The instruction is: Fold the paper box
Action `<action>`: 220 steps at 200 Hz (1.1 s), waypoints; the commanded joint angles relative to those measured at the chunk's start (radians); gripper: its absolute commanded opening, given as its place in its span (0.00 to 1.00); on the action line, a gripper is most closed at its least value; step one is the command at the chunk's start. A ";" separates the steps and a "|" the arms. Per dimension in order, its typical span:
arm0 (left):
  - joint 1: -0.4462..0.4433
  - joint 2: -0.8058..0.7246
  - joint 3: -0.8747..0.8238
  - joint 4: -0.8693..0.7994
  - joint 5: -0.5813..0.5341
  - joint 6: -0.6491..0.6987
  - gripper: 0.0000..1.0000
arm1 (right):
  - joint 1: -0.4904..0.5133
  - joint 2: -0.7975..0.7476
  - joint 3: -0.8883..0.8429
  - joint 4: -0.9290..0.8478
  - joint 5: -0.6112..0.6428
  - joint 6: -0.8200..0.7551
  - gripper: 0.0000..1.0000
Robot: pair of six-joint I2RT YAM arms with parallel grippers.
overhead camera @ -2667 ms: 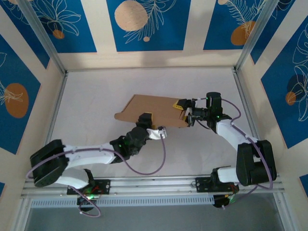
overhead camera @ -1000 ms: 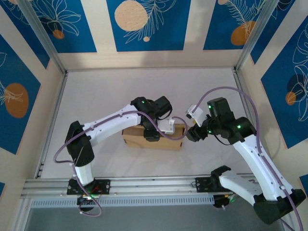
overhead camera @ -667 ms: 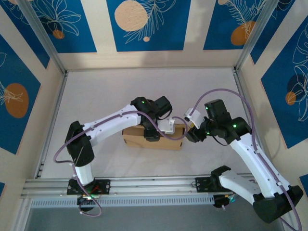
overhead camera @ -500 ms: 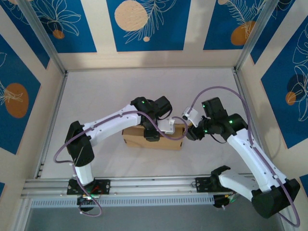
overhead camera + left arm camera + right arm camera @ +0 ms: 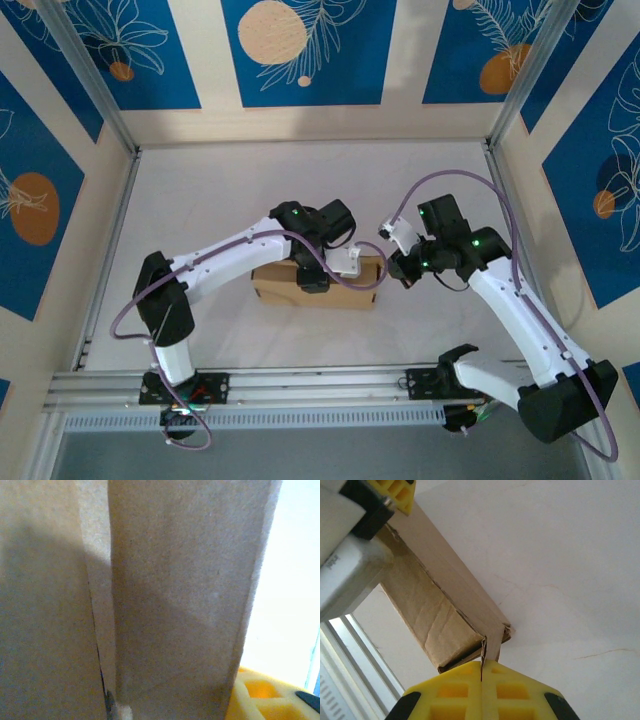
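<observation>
The paper box (image 5: 320, 288) is plain brown cardboard folded into a long low shape, lying mid-table. My left gripper (image 5: 316, 274) reaches down over its top. In the left wrist view, cardboard (image 5: 175, 595) sits between the jaws, with one yellow finger (image 5: 260, 697) against its right edge and the other finger hidden. My right gripper (image 5: 397, 270) sits at the box's right end. In the right wrist view this gripper (image 5: 481, 664) is shut on a thin end flap (image 5: 492, 647) sticking out of the box (image 5: 435, 615). The left gripper's yellow finger (image 5: 395, 492) shows on the box's far side.
The white tabletop (image 5: 220, 190) is walled by metal posts and patterned panels at the back and sides. An aluminium rail (image 5: 320, 385) runs along the near edge, by the arm bases. Purple cables loop over both arms.
My right gripper has shifted a little toward the box's right end and closed on the end flap. The left arm has moved down and sideways, and the box has gone from a flat, partly folded sheet to a long folded shape.
</observation>
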 commanded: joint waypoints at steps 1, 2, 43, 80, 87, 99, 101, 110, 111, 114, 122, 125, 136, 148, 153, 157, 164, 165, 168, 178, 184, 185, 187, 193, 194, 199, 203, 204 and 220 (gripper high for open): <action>0.005 -0.042 -0.015 0.073 0.022 -0.009 0.48 | 0.009 0.014 0.024 0.023 -0.109 0.072 0.05; 0.006 -0.042 -0.015 0.073 0.022 -0.009 0.48 | 0.009 0.015 0.024 0.023 -0.109 0.073 0.05; 0.005 -0.040 -0.019 0.079 0.024 -0.014 0.48 | 0.024 0.019 -0.010 0.048 -0.073 0.078 0.18; 0.006 -0.036 -0.018 0.076 0.023 -0.013 0.48 | 0.024 0.014 -0.018 0.065 -0.044 0.076 0.21; 0.006 -0.034 -0.018 0.076 0.022 -0.013 0.48 | 0.024 0.014 -0.019 0.067 -0.043 0.076 0.21; 0.005 -0.034 -0.017 0.076 0.022 -0.013 0.48 | 0.024 0.016 -0.020 0.069 -0.040 0.078 0.23; 0.005 -0.034 -0.017 0.076 0.021 -0.013 0.48 | 0.024 0.017 -0.019 0.069 -0.038 0.078 0.24; 0.005 -0.033 -0.019 0.076 0.021 -0.013 0.48 | 0.024 0.019 -0.019 0.070 -0.024 0.079 0.29; 0.005 -0.032 -0.019 0.076 0.020 -0.013 0.48 | 0.024 0.019 -0.020 0.071 -0.023 0.079 0.29; 0.005 -0.032 -0.019 0.076 0.019 -0.013 0.48 | 0.024 0.018 -0.020 0.071 -0.019 0.079 0.30; 0.006 -0.031 -0.019 0.075 0.016 -0.013 0.48 | 0.024 0.017 -0.020 0.073 -0.014 0.078 0.30; 0.005 -0.030 -0.019 0.075 0.015 -0.013 0.48 | 0.024 0.017 -0.019 0.074 -0.011 0.077 0.30; 0.005 -0.026 -0.017 0.069 0.008 -0.010 0.48 | 0.024 0.018 -0.015 0.076 -0.006 0.078 0.30; 0.006 -0.023 -0.014 0.063 0.000 -0.011 0.48 | 0.024 0.018 -0.009 0.075 -0.013 0.079 0.30; 0.005 -0.023 -0.013 0.063 0.000 -0.011 0.48 | 0.024 0.019 -0.006 0.074 -0.013 0.080 0.31; 0.005 -0.022 -0.013 0.063 -0.002 -0.011 0.48 | 0.024 0.020 -0.005 0.073 -0.013 0.081 0.31; 0.005 -0.022 -0.011 0.063 -0.002 -0.012 0.48 | 0.024 0.022 -0.001 0.071 -0.016 0.080 0.33; 0.005 -0.022 -0.012 0.063 -0.002 -0.013 0.48 | 0.024 0.023 0.000 0.069 -0.016 0.080 0.33; 0.006 -0.022 -0.011 0.062 -0.002 -0.013 0.48 | 0.024 0.024 0.002 0.068 -0.017 0.080 0.34; 0.005 -0.020 -0.008 0.061 -0.001 -0.013 0.48 | 0.026 0.023 0.006 0.067 -0.017 0.080 0.34; 0.005 -0.020 -0.007 0.060 0.001 -0.013 0.48 | 0.024 0.023 0.006 0.066 -0.017 0.081 0.35; 0.005 -0.019 -0.007 0.060 0.001 -0.013 0.48 | 0.024 0.023 0.007 0.067 -0.017 0.081 0.35; 0.005 -0.019 -0.006 0.059 0.001 -0.012 0.48 | 0.024 0.023 0.008 0.066 -0.017 0.081 0.35; 0.005 -0.018 -0.006 0.060 -0.001 -0.013 0.47 | 0.023 0.023 0.009 0.066 -0.016 0.083 0.35; 0.005 -0.018 -0.005 0.059 -0.001 -0.013 0.48 | 0.024 0.023 0.009 0.066 -0.016 0.083 0.35; 0.007 -0.018 -0.005 0.059 -0.002 -0.013 0.47 | 0.025 0.023 0.012 0.066 -0.014 0.084 0.35; 0.005 -0.016 -0.005 0.060 -0.004 -0.013 0.48 | 0.024 0.024 0.013 0.064 -0.012 0.084 0.35; 0.005 -0.017 -0.005 0.060 -0.006 -0.013 0.48 | 0.024 0.024 0.014 0.063 -0.012 0.085 0.35; 0.006 -0.016 -0.004 0.059 -0.010 -0.014 0.47 | 0.024 0.029 0.017 0.057 -0.001 0.080 0.34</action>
